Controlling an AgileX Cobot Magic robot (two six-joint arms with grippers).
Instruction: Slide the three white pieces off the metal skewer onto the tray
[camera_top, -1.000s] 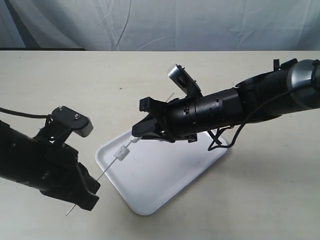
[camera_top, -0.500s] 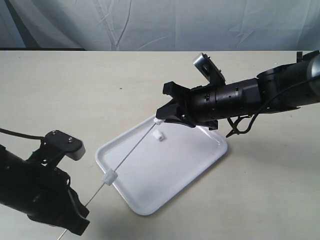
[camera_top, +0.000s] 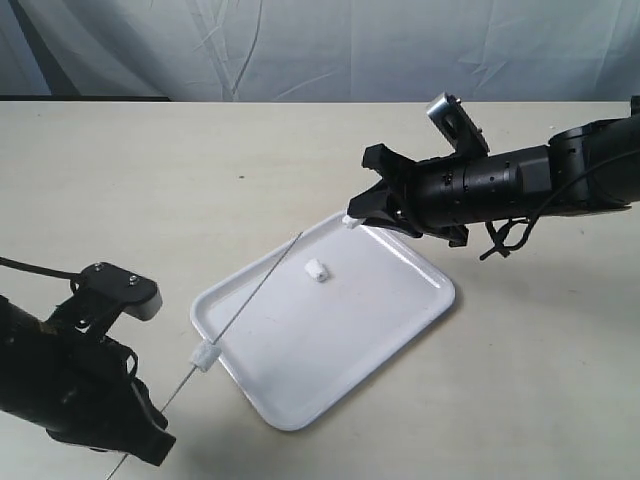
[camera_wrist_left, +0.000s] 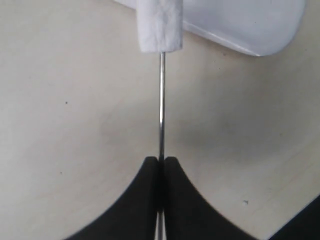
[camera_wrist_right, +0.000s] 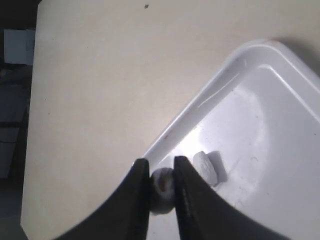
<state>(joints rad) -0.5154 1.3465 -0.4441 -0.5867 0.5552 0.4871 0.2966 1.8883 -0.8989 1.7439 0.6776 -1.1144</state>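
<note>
My left gripper (camera_top: 155, 425) at the lower left is shut on the thin metal skewer (camera_top: 255, 295), which slants up over the white tray (camera_top: 300, 405). One white piece (camera_top: 206, 354) is still threaded on the skewer (camera_wrist_left: 161, 110), just outside the tray's near-left rim; the left wrist view shows this piece (camera_wrist_left: 159, 25) a short way beyond my left gripper (camera_wrist_left: 161, 161). A second piece (camera_top: 316, 270) lies on the tray. My right gripper (camera_top: 352, 220), over the tray's far corner, is shut on the third piece (camera_wrist_right: 161, 187), clear of the skewer's tip. Beside my right gripper (camera_wrist_right: 159, 164) lies the loose piece (camera_wrist_right: 206, 167).
The tray (camera_wrist_right: 210, 95) sits at an angle on a plain beige table (camera_top: 150, 180). A grey cloth backdrop (camera_top: 320, 50) hangs behind the table's far edge. Black cables (camera_top: 505, 240) dangle under the right arm.
My right gripper drew back to the right with one piece, pulling it off the skewer's tip. Another piece dropped onto the tray. The left arm moved down-left with the skewer.
</note>
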